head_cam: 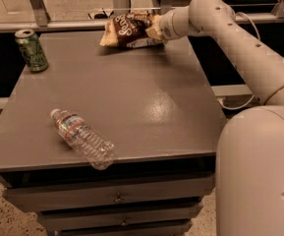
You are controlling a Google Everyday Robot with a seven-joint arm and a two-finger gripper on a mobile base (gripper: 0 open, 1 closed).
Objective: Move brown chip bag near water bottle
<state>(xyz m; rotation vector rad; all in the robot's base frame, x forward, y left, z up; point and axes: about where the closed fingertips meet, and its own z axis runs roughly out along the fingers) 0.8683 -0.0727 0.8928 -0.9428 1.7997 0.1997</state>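
The brown chip bag (126,30) is at the far edge of the grey table (146,107), still resting on the surface with a shadow under it. My gripper (152,28) reaches in from the right and is shut on the bag's right end. The water bottle (82,139) lies on its side near the table's front left, cap pointing to the back left, well apart from the bag.
A green soda can (32,49) stands at the table's back left corner. A metal rail (72,26) runs behind the table. My arm and white body (259,171) fill the right side. Drawers (117,198) sit below the tabletop.
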